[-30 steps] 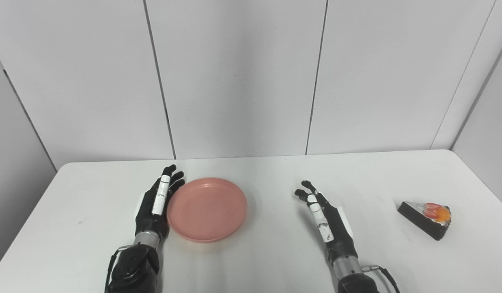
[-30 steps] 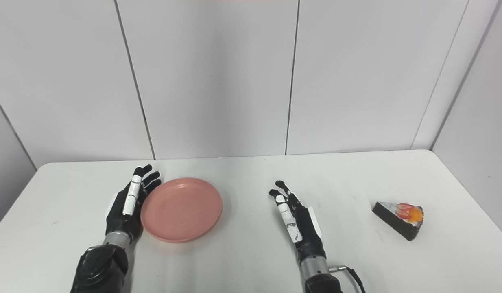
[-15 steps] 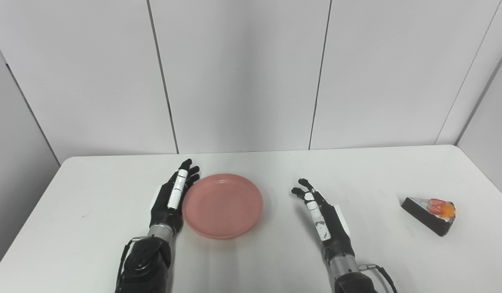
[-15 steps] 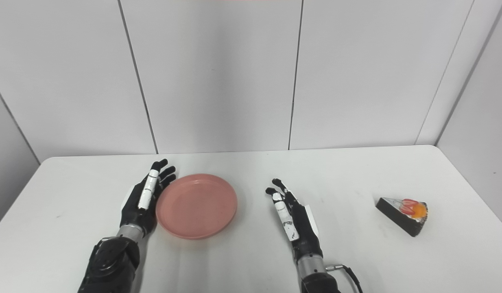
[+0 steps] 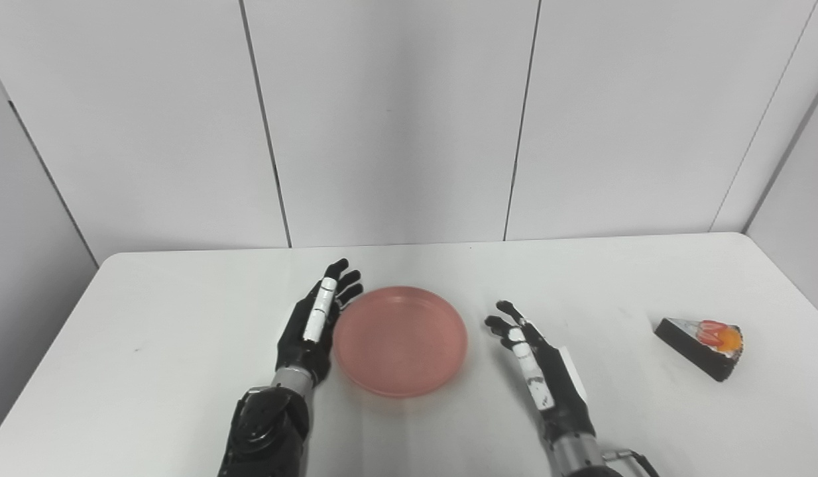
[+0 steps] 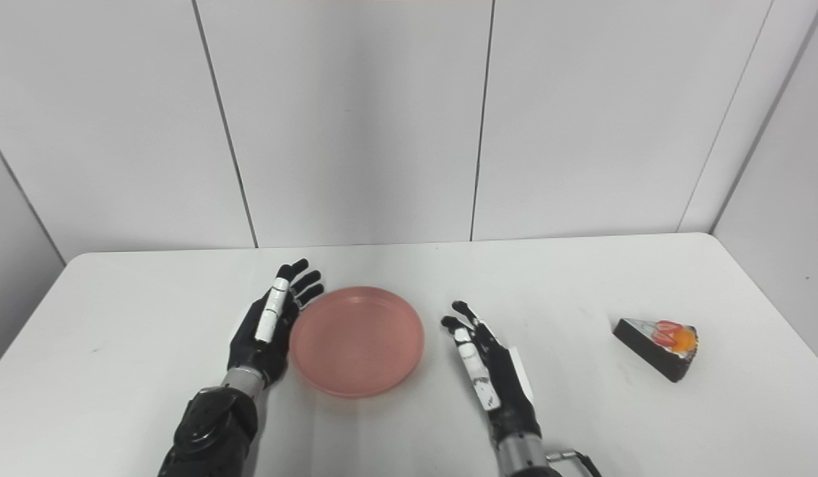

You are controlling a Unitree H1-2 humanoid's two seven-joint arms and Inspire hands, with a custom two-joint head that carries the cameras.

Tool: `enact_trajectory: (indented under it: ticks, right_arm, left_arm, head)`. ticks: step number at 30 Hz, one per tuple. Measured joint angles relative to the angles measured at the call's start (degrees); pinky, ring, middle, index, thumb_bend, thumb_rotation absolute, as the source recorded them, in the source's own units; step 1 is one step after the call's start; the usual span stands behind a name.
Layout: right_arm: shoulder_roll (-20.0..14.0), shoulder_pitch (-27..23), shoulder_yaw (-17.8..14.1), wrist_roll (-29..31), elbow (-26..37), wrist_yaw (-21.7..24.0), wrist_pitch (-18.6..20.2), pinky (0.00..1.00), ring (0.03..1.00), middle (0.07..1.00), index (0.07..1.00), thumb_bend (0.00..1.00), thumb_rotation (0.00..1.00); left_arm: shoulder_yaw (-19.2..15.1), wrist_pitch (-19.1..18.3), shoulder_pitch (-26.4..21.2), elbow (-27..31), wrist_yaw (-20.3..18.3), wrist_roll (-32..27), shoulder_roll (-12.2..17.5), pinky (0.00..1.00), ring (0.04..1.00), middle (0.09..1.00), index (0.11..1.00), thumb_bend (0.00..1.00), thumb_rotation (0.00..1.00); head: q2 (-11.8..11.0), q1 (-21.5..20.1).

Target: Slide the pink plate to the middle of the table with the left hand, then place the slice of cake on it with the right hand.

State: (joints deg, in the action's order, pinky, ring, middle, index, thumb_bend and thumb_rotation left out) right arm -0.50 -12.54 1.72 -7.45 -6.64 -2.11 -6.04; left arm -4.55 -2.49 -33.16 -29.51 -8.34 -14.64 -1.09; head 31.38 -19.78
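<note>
Left hand (image 5: 314, 322) is flat and stretched out, fingers a little apart, holding nothing; I see its side pressed up against the left rim of the pink plate (image 5: 400, 340). I see the plate lying flat about halfway between the table's left and right edges, a bit nearer the back edge than the front one. My right hand (image 5: 540, 371) is open too, fingers spread, gripping nothing, and it sits just beside the plate's right rim but not touching it. The slice of cake (image 5: 699, 337) lies far off by the right edge of the white table (image 5: 150, 331), well apart from both hands. It is dark with red and orange bits on top. I see only bare table between the right hand and the cake.
</note>
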Motion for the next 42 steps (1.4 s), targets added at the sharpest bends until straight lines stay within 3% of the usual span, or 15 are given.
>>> enact_trajectory:
  ticks: [4,10,13,17,20,30,32,42]
  right_arm:
    - [-1.98,2.18,-0.91,-1.56,6.43,-0.36,2.02,0.8,0.822,0.811,0.875,0.77,1.0]
    - [-8.34,2.28,-1.44,-14.08,16.56,-0.87,3.43,0.78,0.815,0.832,0.866,0.76,1.0]
    - [-11.23,2.85,-2.82,-18.65,19.04,-1.0,3.47,0.74,0.813,0.849,0.869,0.76,1.0]
    - [-15.34,3.54,-4.89,-24.26,20.39,-1.01,3.48,0.76,0.852,0.872,0.865,0.77,1.0]
    - [-18.25,2.99,-6.03,-27.66,21.52,-1.03,3.46,0.71,0.815,0.851,0.848,0.8,1.0]
    - [-26.47,-4.1,-7.16,-41.4,15.96,-2.26,4.39,0.69,0.761,0.787,0.788,0.76,0.91]
    - [-27.77,-4.56,-6.94,-43.86,13.92,-2.36,5.2,0.64,0.706,0.732,0.747,0.79,0.92]
    - [-32.12,-6.78,-4.59,-47.51,4.1,-0.66,7.6,0.63,0.682,0.707,0.715,0.84,0.95]
  left_arm:
    - [-0.59,1.45,-0.62,-1.77,-0.97,-0.69,0.03,0.84,0.875,0.874,0.871,0.76,0.76]
    - [-0.91,3.19,-1.49,-3.92,-1.47,-0.6,0.1,0.82,0.863,0.863,0.871,0.77,0.79]
    - [-1.03,3.93,-1.92,-4.89,-1.62,-0.6,0.1,0.82,0.859,0.857,0.865,0.77,0.78]
    - [-1.87,4.45,-2.5,-6.0,-1.88,-0.72,0.18,0.83,0.867,0.864,0.877,0.76,0.78]
    - [-2.16,5.07,-2.83,-6.84,-2.23,-0.72,0.24,0.84,0.868,0.866,0.883,0.77,0.78]
    - [-2.22,6.16,-2.93,-7.33,-2.78,-0.63,0.14,0.85,0.871,0.864,0.873,0.76,0.79]
    - [-2.28,6.16,-2.92,-7.31,-2.79,-0.64,0.13,0.84,0.875,0.866,0.868,0.76,0.8]
    - [-2.58,6.36,-2.57,-7.03,-2.8,-0.67,0.12,0.84,0.873,0.86,0.865,0.77,0.79]
  head:
    - [-0.61,-0.53]
    - [-1.4,-0.79]
    - [-1.84,-1.23]
    - [-2.46,-1.76]
    - [-2.81,-2.02]
    - [-2.99,-1.06]
    - [-3.16,-1.05]
    - [-2.99,-0.26]
